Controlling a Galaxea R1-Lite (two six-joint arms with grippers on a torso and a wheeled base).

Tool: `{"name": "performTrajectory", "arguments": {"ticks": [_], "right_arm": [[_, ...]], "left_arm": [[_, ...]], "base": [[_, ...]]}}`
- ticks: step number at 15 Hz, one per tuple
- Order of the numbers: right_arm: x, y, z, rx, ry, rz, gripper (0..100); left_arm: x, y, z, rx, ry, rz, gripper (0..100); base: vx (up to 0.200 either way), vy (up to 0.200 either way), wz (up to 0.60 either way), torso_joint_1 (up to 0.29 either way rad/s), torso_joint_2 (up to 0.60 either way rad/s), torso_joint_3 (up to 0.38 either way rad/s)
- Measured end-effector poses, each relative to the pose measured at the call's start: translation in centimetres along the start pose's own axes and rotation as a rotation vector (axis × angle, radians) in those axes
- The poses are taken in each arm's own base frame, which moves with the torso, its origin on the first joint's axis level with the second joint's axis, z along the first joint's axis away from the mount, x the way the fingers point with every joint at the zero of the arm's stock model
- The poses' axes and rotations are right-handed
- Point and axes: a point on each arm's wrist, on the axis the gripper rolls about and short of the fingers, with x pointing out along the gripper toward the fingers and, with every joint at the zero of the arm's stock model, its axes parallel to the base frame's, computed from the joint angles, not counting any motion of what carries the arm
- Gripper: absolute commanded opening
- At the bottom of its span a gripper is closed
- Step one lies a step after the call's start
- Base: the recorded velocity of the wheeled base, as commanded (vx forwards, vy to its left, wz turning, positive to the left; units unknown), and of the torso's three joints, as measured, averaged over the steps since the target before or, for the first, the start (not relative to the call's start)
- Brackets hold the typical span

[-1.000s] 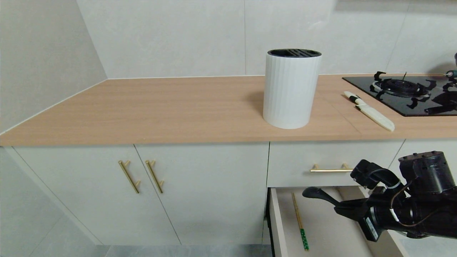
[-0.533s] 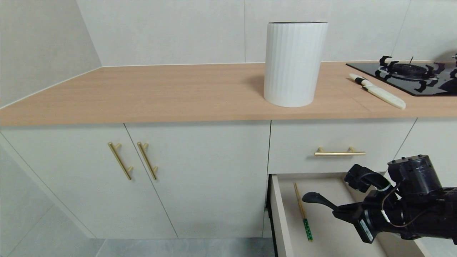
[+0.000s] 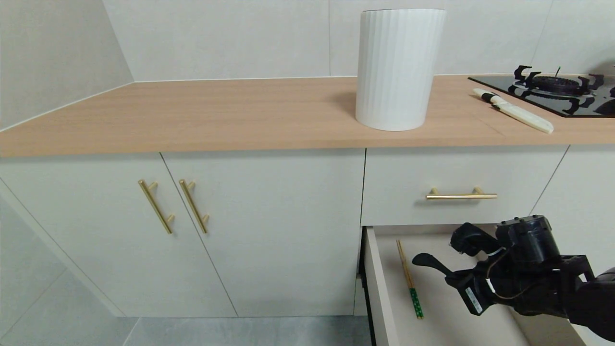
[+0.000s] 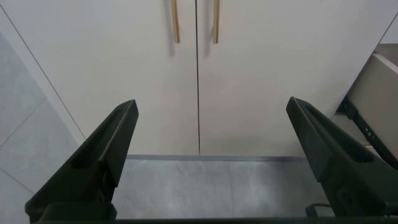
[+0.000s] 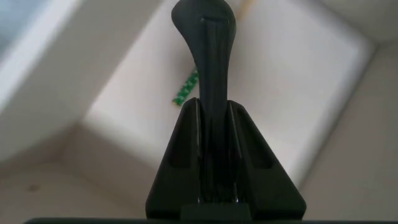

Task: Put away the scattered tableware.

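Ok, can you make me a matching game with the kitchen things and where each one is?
Things:
1. chopsticks
2. knife
3. black utensil
4. white holder

Places:
A. held in the right gripper
B. standing upright on the counter
C. lying in the open drawer
D. lying on the counter beside the stove

Pairs: 1-C, 2-D, 3-A, 4-B.
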Motion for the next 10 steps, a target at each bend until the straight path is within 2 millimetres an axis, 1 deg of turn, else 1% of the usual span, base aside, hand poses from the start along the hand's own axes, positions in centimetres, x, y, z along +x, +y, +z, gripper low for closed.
{"name": "performTrajectory", "arguments": {"ticks": [3, 7, 9, 10], "right_arm": [[2.4, -0.3, 0.4, 0.123, 0.033, -0.051, 0], [6.7, -1.0, 1.0, 0.264, 0.077, -0.204, 0], [8.6, -1.2, 0.6, 0.296, 0.095, -0.234, 0], [9.3, -1.4, 0.4, 0.313, 0.104, -0.239, 0]], "left_arm": [[0.0, 0.0, 0.0, 0.0, 0.0, 0.0, 100], [0.0, 0.0, 0.0, 0.0, 0.0, 0.0, 100], [0.0, 0.0, 0.0, 0.0, 0.0, 0.0, 100], [0.0, 0.0, 0.0, 0.001, 0.0, 0.0, 100]], "base": [[0.0, 0.0, 0.0, 0.0, 0.0, 0.0], [0.0, 0.0, 0.0, 0.0, 0.0, 0.0], [0.0, 0.0, 0.0, 0.0, 0.0, 0.0], [0.0, 0.0, 0.0, 0.0, 0.0, 0.0]]}}
